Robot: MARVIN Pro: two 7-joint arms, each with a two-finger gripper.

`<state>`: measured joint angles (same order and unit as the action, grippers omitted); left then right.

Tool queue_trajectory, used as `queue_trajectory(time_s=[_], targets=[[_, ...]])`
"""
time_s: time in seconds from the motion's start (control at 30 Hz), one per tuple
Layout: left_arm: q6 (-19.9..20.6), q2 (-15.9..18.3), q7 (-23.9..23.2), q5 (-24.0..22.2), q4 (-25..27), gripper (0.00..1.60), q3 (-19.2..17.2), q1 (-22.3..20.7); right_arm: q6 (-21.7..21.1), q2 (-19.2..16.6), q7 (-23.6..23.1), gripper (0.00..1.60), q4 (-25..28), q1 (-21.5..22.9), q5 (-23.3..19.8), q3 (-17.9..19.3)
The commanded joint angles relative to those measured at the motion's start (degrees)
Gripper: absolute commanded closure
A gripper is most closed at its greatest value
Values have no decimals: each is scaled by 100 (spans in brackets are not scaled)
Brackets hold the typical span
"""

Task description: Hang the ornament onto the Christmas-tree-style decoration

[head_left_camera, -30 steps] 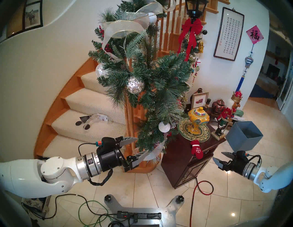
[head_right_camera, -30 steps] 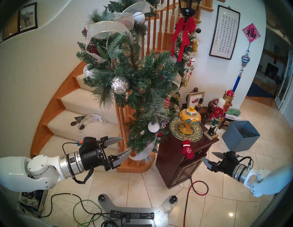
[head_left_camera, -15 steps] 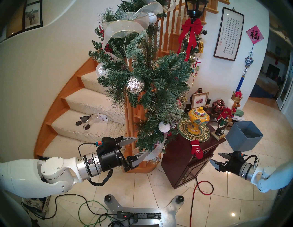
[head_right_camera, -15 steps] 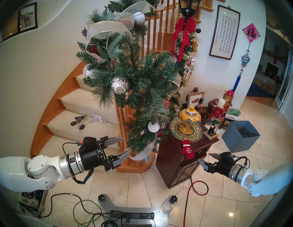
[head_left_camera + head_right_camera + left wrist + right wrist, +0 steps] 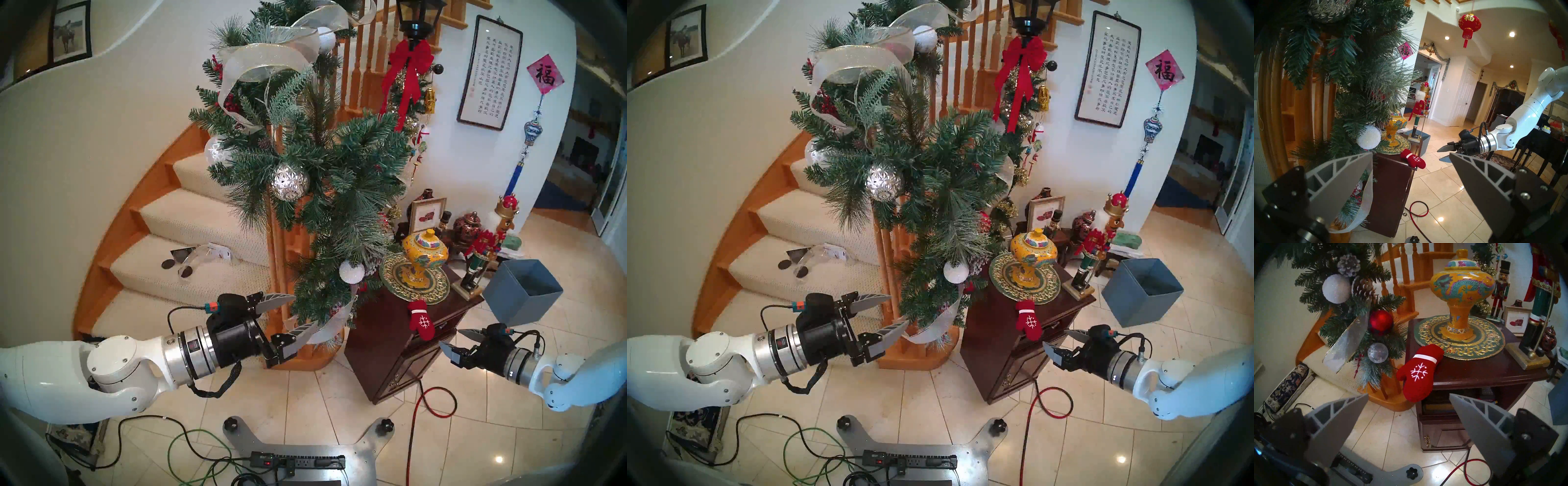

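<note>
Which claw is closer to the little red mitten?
The right claw: it's open just beside the mitten at the cabinet's edge. The left claw is open farther off, by the garland.

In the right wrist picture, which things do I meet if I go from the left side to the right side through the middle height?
White glittery ball → red ball → red mitten → yellow vase → small nutcracker → big nutcracker's legs.

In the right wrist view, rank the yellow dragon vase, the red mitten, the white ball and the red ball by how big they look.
1. yellow dragon vase
2. red mitten
3. white ball
4. red ball

The balls look close in size, and their distances differ.
</note>
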<state>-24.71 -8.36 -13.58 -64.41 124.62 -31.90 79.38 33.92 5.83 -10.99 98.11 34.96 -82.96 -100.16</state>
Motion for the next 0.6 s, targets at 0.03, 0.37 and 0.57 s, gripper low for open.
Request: queue_trajectory(time_s=[0.03,0.37,0.57], targets=[[-6,6,1,1,2,0,-17,-16,-98,-4,63,0,59,-579,32,577],[-6,5,1,1,2,0,-17,-16,-236,27,135,0,133,-1149,58,1192],[-6,5,1,1,2,0,-18,-15,-140,373,370,0,153,-1613,118,1452]])
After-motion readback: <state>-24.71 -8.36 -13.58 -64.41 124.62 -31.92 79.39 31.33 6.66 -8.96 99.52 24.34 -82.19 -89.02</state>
